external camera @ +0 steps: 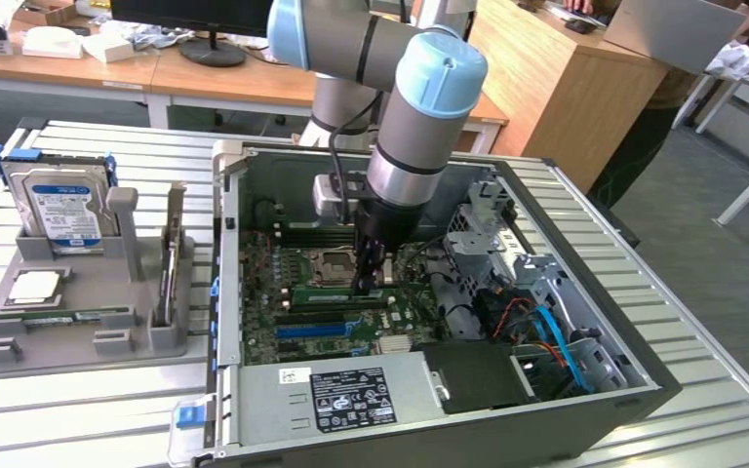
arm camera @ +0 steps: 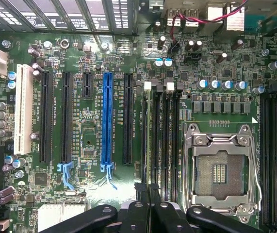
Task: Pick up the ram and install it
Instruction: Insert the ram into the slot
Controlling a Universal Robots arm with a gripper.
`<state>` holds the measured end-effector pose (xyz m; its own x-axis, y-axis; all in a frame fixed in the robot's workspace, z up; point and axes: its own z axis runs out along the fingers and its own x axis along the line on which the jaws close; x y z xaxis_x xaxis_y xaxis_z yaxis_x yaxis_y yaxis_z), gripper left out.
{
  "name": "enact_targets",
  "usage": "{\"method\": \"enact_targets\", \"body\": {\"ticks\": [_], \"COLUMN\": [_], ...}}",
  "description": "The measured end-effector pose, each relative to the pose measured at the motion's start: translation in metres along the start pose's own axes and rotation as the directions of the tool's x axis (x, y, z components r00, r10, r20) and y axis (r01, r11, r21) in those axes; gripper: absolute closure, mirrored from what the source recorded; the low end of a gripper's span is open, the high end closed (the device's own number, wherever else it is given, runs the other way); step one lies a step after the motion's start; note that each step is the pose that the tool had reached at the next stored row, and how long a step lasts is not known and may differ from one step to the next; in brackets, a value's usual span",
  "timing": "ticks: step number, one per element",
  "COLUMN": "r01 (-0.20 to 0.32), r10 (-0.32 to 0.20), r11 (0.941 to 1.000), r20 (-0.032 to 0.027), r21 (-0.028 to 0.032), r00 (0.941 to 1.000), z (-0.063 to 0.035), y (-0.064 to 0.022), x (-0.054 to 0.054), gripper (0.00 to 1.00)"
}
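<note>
Slatted counter (external camera: 89,409), open case (external camera: 479,434) on its side, my claw (external camera: 372,281) down inside.
At the exterior view's left the hard drive (external camera: 65,210) waits in its rack (external camera: 89,336); rightward, the case lies so its slots face up to me. Claw pinched shut, tips at the green ram (external camera: 329,292) standing in a slot, likely pressing it home.

Silver arm (external camera: 413,136), light-blue joint caps (external camera: 440,63), black jaws.

Wrist view: fingers (arm camera: 139,194) cut off at picture edge — tips and linkages visible. Exterior view: arm (external camera: 413,127) hides part of motherboard (external camera: 270,273) — power supply label (external camera: 352,398) print too small to read.
</note>
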<state>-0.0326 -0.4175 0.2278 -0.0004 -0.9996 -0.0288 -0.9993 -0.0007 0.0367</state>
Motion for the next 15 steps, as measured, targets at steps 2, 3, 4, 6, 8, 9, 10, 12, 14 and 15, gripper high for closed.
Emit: {"method": "enact_targets", "body": {"ticks": [2, 3, 4, 6, 8, 9, 10, 12, 14, 15], "r01": [0.001, 0.001, 0.001, 0.002, 0.003, 0.003, 0.003, 0.004, 0.004, 0.004], "r10": [-0.001, -0.001, -0.001, -0.002, -0.003, -0.003, -0.003, -0.004, -0.004, -0.004], "r11": [1.0, 1.0, 1.0, 1.0, 1.0, 1.0, 1.0, 1.0, 1.0, 1.0], "r20": [0.0, -0.0001, -0.0001, -0.0002, -0.0002, -0.0001, -0.0002, -0.0002, -0.0003, -0.0002], "r21": [0.0, -0.0001, -0.0001, -0.0001, -0.0001, -0.0001, -0.0001, -0.0001, -0.0002, -0.0001], "r00": [1.0, 1.0, 1.0, 1.0, 1.0, 1.0, 1.0, 1.0, 1.0, 1.0], "z": [0.0003, 0.0004, 0.0005, 0.0008, 0.0011, 0.0013, 0.0014, 0.0017, 0.002, 0.0021], "y": [0.0, 0.0, 0.0, 0.0, 0.0, -0.0001, 0.0, -0.0001, -0.0001, -0.0001], "x": [0.0, 0.0, 0.0, 0.0, 0.0, 0.0, 0.0, 0.0, 0.0001, 0.0001], "gripper": [0.89, 0.89, 0.89, 0.89, 0.89, 0.89, 0.89, 0.89, 0.89, 0.89]}}
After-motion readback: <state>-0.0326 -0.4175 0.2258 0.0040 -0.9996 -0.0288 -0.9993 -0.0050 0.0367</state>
